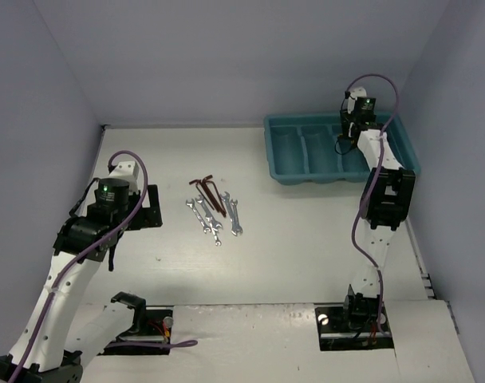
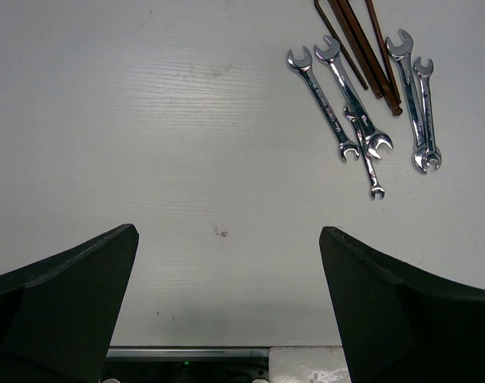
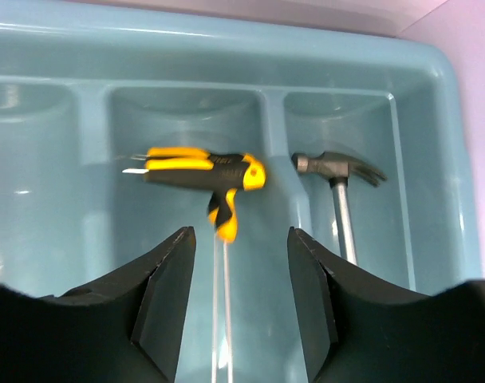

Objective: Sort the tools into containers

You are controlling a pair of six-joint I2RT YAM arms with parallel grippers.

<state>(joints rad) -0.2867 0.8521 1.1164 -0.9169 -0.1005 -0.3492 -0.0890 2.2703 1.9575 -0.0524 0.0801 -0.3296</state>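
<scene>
R gripper [image 3: 241, 263] open, empty, over teal tray [image 3: 434, 72]; yellow-and-black tool [image 3: 203, 169] in compartment adj. to that holding hammer [image 3: 338, 171]; L gripper [image 2: 229, 239] open, empty, above table [image 2: 147, 120]; wrenches [image 2: 362, 112], hex keys [image 2: 362, 40] lie on it.

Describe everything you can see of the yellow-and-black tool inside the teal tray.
The yellow-and-black tool is small, its grips apparently plastic: yellow bars on a black body, a yellow-black stub pointing downward in the picture, thin pale metal tips at its left end. It lies crosswise in the tray compartment beside the hammer's, clear of the open right gripper. It is slightly blurred; whether it rests flat is unclear.
</scene>
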